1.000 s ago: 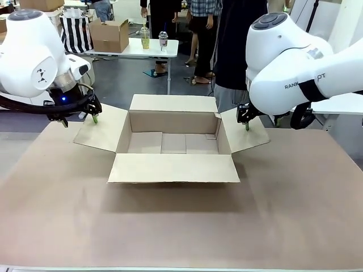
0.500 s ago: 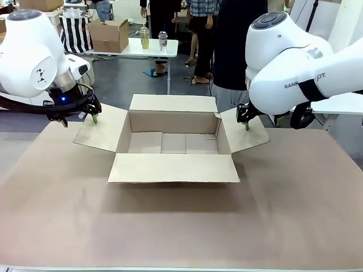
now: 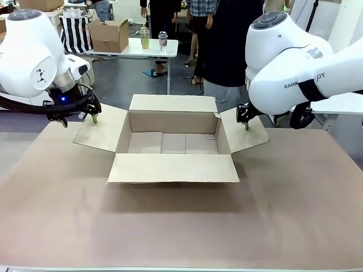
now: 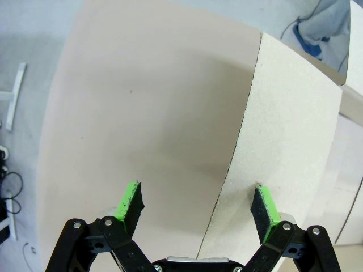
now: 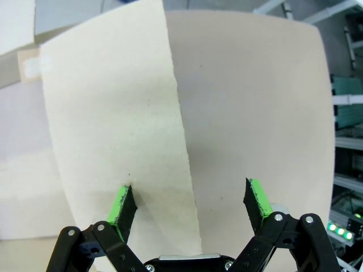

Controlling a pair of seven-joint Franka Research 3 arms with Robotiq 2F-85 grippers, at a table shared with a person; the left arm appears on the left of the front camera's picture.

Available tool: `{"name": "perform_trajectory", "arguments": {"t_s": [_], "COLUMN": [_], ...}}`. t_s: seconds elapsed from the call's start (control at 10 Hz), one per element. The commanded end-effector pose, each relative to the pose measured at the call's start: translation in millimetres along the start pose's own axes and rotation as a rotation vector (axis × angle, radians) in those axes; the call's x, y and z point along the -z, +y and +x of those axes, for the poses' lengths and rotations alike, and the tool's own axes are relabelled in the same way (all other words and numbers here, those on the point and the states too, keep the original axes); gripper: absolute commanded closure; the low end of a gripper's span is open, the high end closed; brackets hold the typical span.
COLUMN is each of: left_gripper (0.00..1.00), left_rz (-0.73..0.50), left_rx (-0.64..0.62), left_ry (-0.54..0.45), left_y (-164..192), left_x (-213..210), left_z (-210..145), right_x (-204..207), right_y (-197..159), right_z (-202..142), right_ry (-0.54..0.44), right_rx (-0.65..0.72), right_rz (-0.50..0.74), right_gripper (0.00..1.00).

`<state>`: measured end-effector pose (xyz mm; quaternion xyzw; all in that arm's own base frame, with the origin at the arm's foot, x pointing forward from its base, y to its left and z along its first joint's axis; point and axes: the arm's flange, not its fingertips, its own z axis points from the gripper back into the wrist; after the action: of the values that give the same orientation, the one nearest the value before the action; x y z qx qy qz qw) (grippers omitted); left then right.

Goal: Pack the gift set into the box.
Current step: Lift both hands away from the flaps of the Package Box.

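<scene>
Over the last second only the person [image 3: 227, 45] beyond the far side had edged left. The box [image 3: 173, 169] sat unmoved mid-tabletop [image 3: 181, 226], all four flaps splayed and its floor bare. The left claw [image 4: 197, 202] and right claw [image 5: 189, 199] both stayed spread apart, each straddling the outer edge of its side flap without clamping it. Packing had likely not begun, with the arms seemingly holding the box ready for the gift set.

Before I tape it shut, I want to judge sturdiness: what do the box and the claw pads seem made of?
Box: matte brown cardboard, probably corrugated; fibrous surface, rough cut flap edges. Pads: bright green, matte, possibly rubber or plastic.
</scene>
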<state>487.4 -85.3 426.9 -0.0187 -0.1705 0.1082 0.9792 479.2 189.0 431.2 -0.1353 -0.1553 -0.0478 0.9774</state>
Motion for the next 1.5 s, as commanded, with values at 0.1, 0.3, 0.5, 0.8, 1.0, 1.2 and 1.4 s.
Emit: {"name": "perform_trajectory", "arguments": {"t_s": [0.1,0.3,0.5,0.8,1.0,1.2,1.4], "left_gripper": [0.00,0.00,0.00,0.00,0.00,0.00,0.00], "left_rz": [0.021,0.021,0.021,0.021,0.021,0.021,0.021], "left_rx": [-0.014,-0.014,-0.014,-0.014,-0.014,-0.014,-0.014], "left_ry": [-0.010,-0.010,-0.010,-0.010,-0.010,-0.010,-0.010], "left_y": [-2.3,-2.3,-2.3,-2.3,-2.3,-2.3,-2.3], "left_x": [-1.4,-1.4,-1.4,-1.4,-1.4,-1.4,-1.4], "left_z": [-1.2,-1.2,-1.2,-1.2,-1.2,-1.2,-1.2], "right_x": [-0.7,-0.7,-0.7,-0.7,-0.7,-0.7,-0.7], "right_y": [-1.1,-1.1,-1.1,-1.1,-1.1,-1.1,-1.1], "right_z": [-0.7,-0.7,-0.7,-0.7,-0.7,-0.7,-0.7], "right_ry": [-0.007,-0.007,-0.007,-0.007,-0.007,-0.007,-0.007], "right_rx": [0.001,0.001,0.001,0.001,0.001,0.001,0.001], "right_rz": [0.004,0.004,0.004,0.004,0.004,0.004,0.004], "right_gripper": [0.00,0.00,0.00,0.00,0.00,0.00,0.00]}}
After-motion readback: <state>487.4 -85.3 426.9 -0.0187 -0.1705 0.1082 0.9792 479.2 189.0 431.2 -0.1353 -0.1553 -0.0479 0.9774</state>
